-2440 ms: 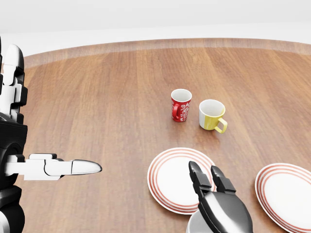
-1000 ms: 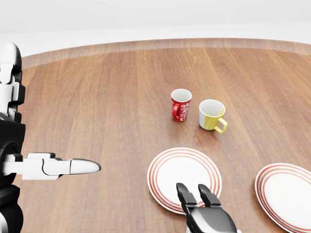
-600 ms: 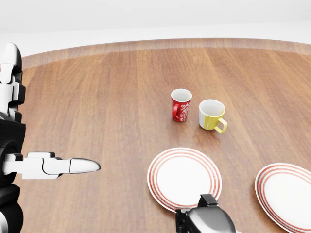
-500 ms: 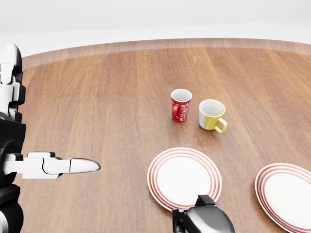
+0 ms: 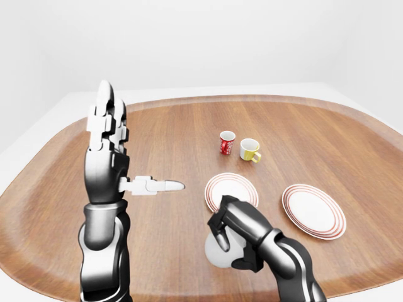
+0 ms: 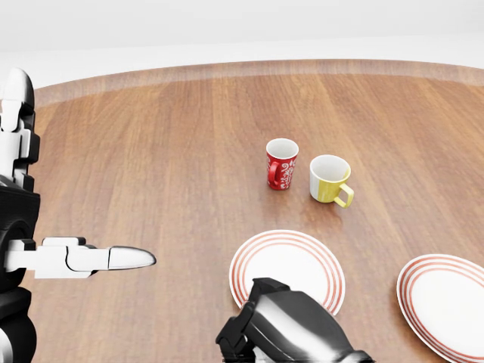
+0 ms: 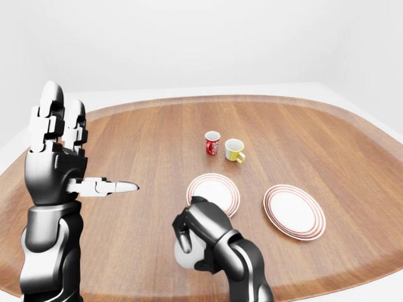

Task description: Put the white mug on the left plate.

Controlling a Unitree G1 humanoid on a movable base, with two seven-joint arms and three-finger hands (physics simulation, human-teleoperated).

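The white mug [image 5: 216,253] shows as a pale round shape below and left of the left plate [image 5: 232,181], near the table's lower edge in the left-eye view. My right hand [image 5: 230,246] is curled round it, coming in from the right with fingers wrapped over its left side. Whether the mug rests on the wood or hangs just above it, I cannot tell. In the head view the hand's dark back [image 6: 283,331] hides the mug and overlaps the lower rim of the left plate [image 6: 287,240]. My left hand [image 5: 113,160] stands raised and open at the left, thumb pointing right.
A red patterned mug [image 6: 281,163] and a yellow mug [image 6: 329,180] stand side by side above the left plate. A second red-rimmed plate [image 6: 446,299] lies at the right. The round wooden table [image 6: 151,151] has a raised rim.
My right hand drew back from over the left plate, dropped towards the head view's bottom edge, then came up further left with its fingers curled. The left hand barely moved.
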